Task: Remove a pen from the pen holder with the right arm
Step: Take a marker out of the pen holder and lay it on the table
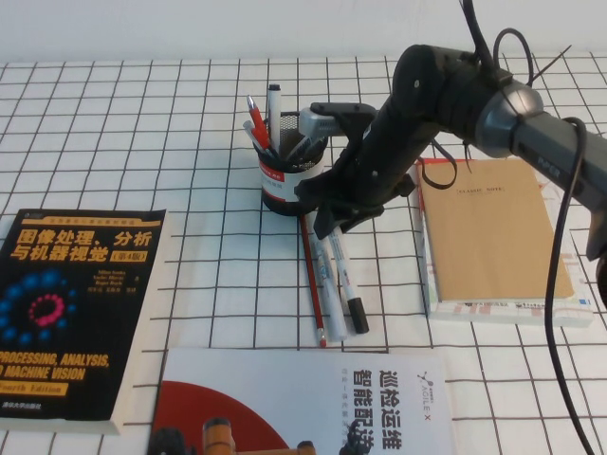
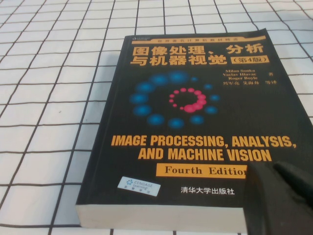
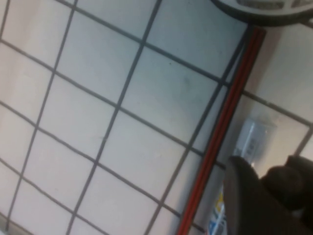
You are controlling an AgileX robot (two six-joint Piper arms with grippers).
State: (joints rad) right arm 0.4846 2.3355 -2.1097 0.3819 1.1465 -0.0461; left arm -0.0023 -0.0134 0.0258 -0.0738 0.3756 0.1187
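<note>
Watching from beside the table: the right gripper (image 1: 327,216) is down low just beside the pen holder (image 1: 285,185), over the top ends of the white markers (image 1: 343,280), which lie flat on the checked cloth (image 1: 142,142) next to a red pencil (image 1: 312,284). The arm's own bulk blocks it, so I honestly can't tell if it's clamped on anything. A red pen (image 1: 256,118) and a white pen (image 1: 274,109) stand up in the holder, whose right side is hidden behind the arm. The left gripper (image 2: 281,196) hangs in front of the black book (image 2: 195,122). Only a dark corner of it shows, so I can't tell its state either.
</note>
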